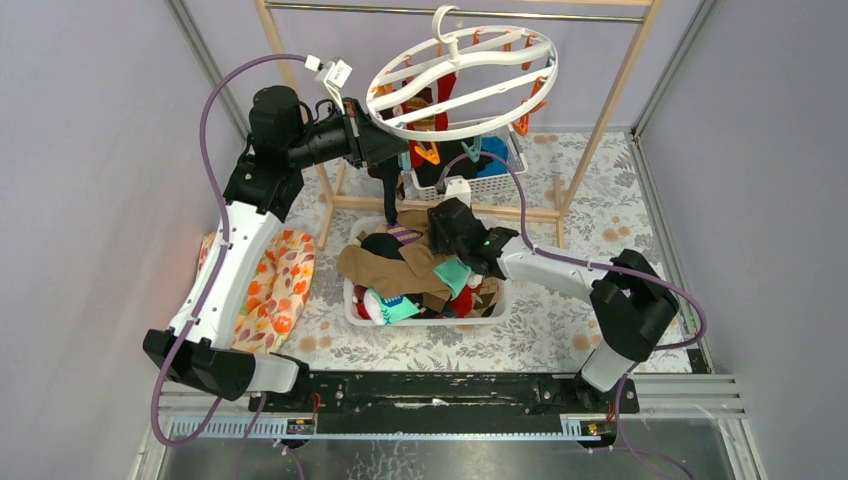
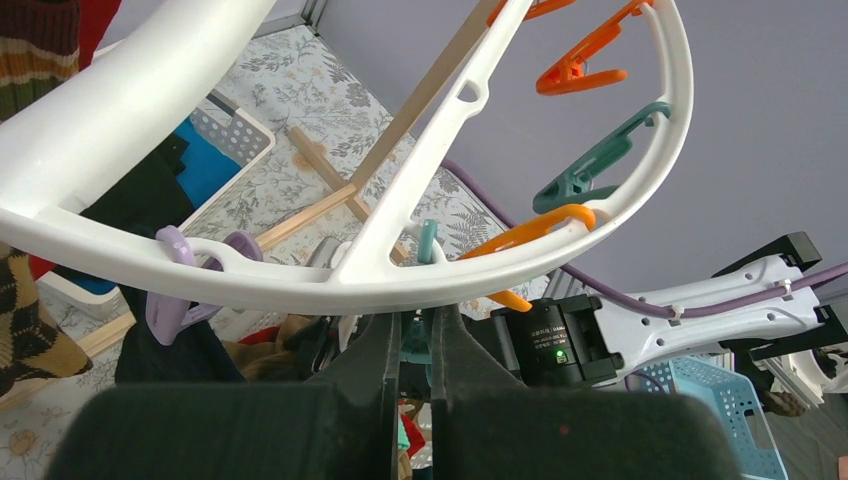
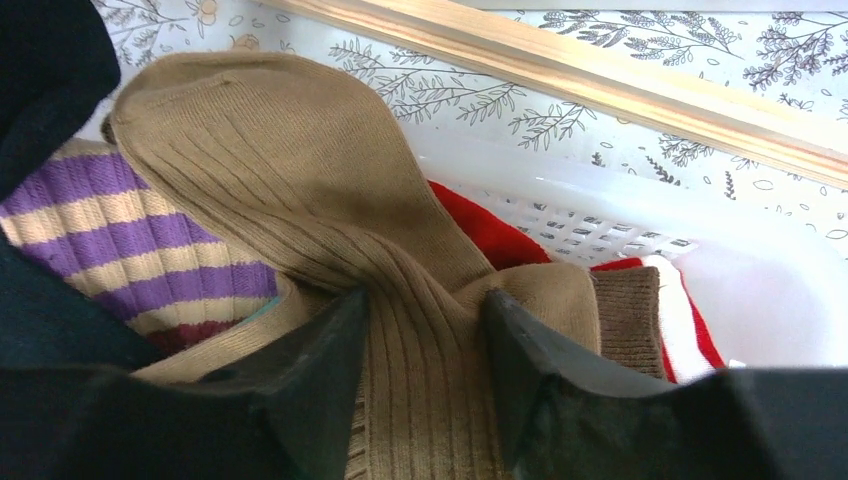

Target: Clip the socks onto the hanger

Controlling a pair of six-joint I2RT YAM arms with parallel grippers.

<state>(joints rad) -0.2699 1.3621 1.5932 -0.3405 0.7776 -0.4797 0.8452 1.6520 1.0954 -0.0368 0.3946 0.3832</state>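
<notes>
Socks (image 1: 400, 272), soft and floppy, fill the basket (image 1: 351, 300). Right claw (image 3: 425, 305) is closing on the tan sock (image 3: 300, 180), likely best held near its cuff. Left claw (image 2: 415, 328) squeezes a teal clip (image 2: 413, 348) under the hanger (image 2: 480, 272).

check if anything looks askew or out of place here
The hanger hangs steeply tilted from the rail rather than level, its low side down by the left gripper. A tan sock also laps over the basket's rim.

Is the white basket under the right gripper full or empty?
Full: socks of many colours fill the basket, and some lie over its rim.
</notes>
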